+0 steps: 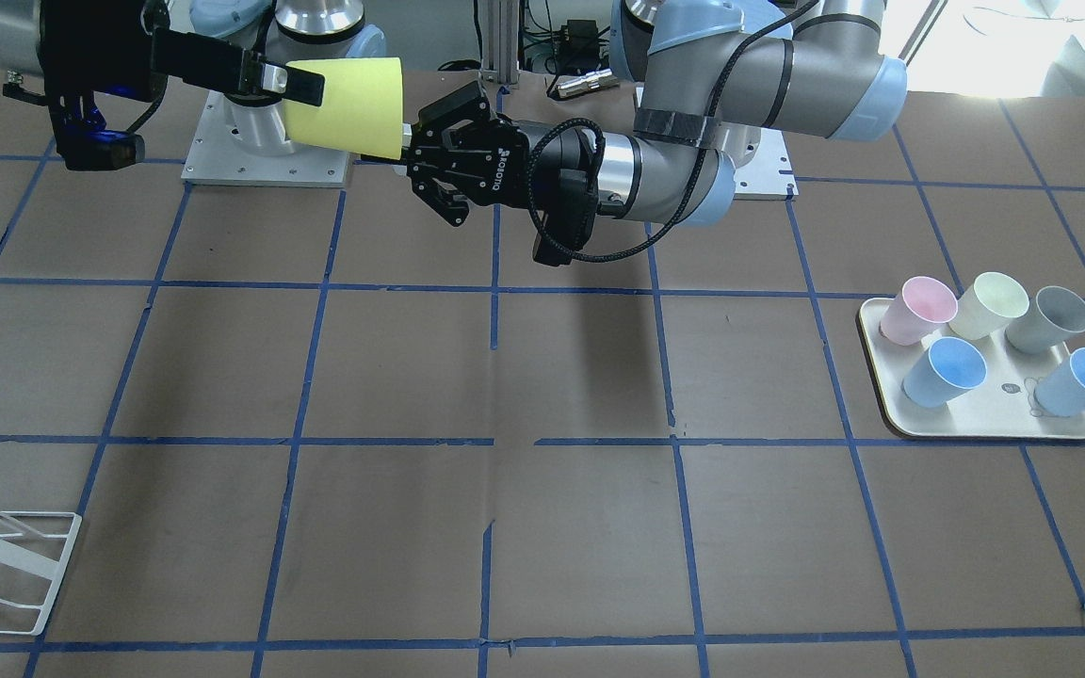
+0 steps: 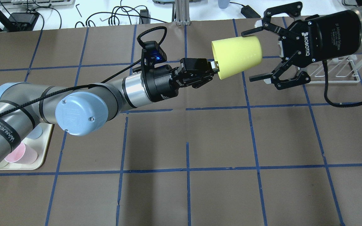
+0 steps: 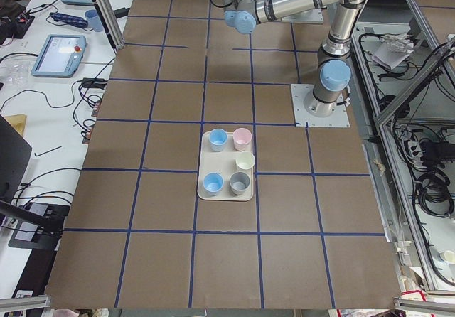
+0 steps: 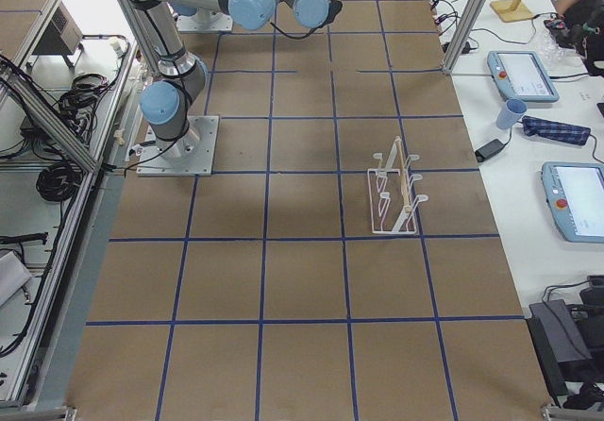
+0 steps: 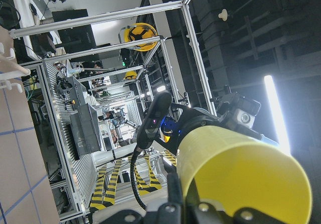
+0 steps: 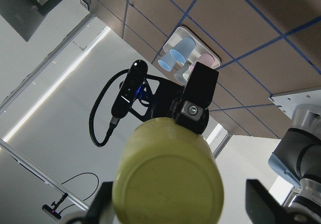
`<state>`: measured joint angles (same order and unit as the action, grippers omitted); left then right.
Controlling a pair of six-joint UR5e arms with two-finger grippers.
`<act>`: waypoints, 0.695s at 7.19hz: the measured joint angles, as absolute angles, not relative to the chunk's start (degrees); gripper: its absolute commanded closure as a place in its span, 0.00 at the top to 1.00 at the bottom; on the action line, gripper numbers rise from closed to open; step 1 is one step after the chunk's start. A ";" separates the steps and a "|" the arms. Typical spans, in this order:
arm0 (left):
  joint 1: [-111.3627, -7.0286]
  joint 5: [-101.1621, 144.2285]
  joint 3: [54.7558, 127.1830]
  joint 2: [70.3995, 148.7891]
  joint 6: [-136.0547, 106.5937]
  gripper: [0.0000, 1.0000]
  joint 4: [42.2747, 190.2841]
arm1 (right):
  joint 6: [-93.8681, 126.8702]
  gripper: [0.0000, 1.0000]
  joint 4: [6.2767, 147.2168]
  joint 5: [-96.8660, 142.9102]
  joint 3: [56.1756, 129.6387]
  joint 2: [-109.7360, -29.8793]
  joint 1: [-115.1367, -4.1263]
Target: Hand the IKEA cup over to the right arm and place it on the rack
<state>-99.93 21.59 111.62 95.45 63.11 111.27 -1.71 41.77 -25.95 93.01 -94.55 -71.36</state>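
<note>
While the cream tray (image 2: 44, 155) sits at the far left of the overhead view, mostly hidden under my left arm with a pink cup (image 2: 22, 154) showing on it, the front view shows its full load: that pink cup, a pale cream cup (image 1: 987, 303), a grey cup (image 1: 1051, 318) and two light blue cups (image 1: 946, 370), all clear of my work. Moving right, my left arm reaches out over the brown worktop (image 2: 218, 141), and my left claw (image 2: 214, 67) is clamped on the rim of the IKEA cup (image 2: 237, 58). The yellow cup hangs in the air above the worktop, lying on its side, its mouth turned to my left claw and its closed base pointing at my right one. Next comes my right claw (image 2: 250, 54), spread wide with one finger on each side of the cup's base end; my right wrist camera shows the round base between the two fingers with a clear gap only on the right side, so this claw grips nothing. Farthest right, behind that claw, the white wire rack (image 4: 404, 180) stands on the worktop, well apart from the cup.
</note>
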 measured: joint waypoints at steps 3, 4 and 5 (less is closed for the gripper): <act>-99.93 21.64 111.59 95.52 63.03 0.00 111.27 | 0.33 0.91 44.44 -25.87 93.01 -94.42 -71.37; -99.93 21.68 111.58 95.53 63.02 0.00 111.27 | 0.52 0.86 44.67 -25.26 93.02 -94.42 -71.37; -99.93 21.70 111.58 95.53 63.02 0.00 111.27 | 0.66 0.78 44.97 -24.37 93.04 -94.43 -71.37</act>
<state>-99.93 21.70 111.58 95.53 63.02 111.27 0.66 44.97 -24.37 93.04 -94.43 -71.37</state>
